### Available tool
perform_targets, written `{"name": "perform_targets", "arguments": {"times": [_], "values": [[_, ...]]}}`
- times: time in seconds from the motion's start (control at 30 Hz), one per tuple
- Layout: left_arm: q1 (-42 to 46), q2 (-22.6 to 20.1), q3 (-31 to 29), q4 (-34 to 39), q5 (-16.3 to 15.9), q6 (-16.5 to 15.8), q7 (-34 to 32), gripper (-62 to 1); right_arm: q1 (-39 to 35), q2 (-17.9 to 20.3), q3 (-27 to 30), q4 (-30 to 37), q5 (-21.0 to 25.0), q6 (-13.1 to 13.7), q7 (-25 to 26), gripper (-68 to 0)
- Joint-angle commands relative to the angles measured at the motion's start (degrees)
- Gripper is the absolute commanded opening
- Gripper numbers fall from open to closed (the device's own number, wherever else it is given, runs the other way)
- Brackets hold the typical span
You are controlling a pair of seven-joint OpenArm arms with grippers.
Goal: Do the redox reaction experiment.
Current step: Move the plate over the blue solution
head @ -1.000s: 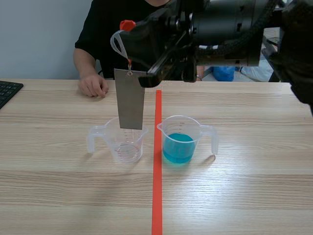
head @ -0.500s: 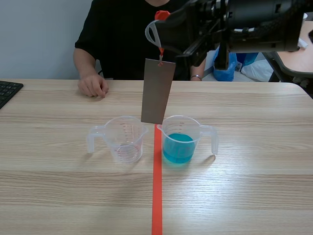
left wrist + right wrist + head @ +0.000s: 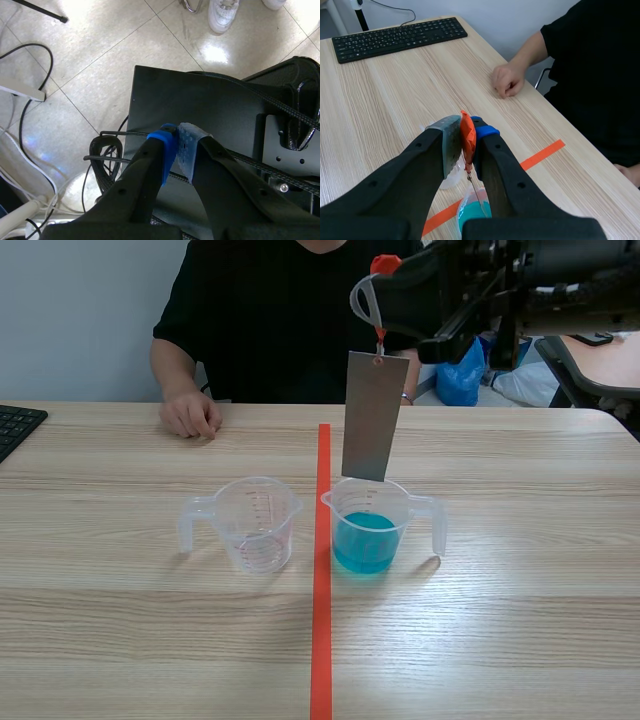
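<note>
A grey metal plate hangs by a short string from a red tab. My right gripper, raised at the upper right, is shut on that tab. The plate's lower edge hovers just over the rim of the clear cup of blue liquid, which shows under the right gripper as a teal patch. An empty clear measuring cup stands left of the red tape line. My left gripper is shut on nothing, away from the table and pointing at the floor.
A person sits across the table with a hand resting on the far edge, also seen ahead of the right gripper. A black keyboard lies at the table's left. A black base plate and cables lie under the left gripper.
My right arm has swung to the right with the hanging plate, from over the empty cup, across the tape line, to over the blue cup. The cups have not moved.
</note>
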Motion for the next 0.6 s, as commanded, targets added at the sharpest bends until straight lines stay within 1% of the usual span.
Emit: {"name": "perform_targets", "arguments": {"times": [0.0, 0.23, 0.57], "values": [[0.4, 0.0, -0.2, 0.3, 0.0, -0.2, -0.6, -58.2, 2.4, 0.9, 0.8, -0.8, 0.6, 0.0, 0.2, -66.9], [0.4, 0.0, -0.2, 0.3, 0.0, -0.2, -0.6, -58.2, 3.7, 0.9, 0.8, -3.2, 1.6, 0.0, -0.4, -66.9], [0.4, 0.0, -0.2, 0.3, 0.0, -0.2, -0.6, -58.2, 3.7, 0.9, 0.8, -3.3, 1.7, 0.0, -1.5, -66.9]]}}
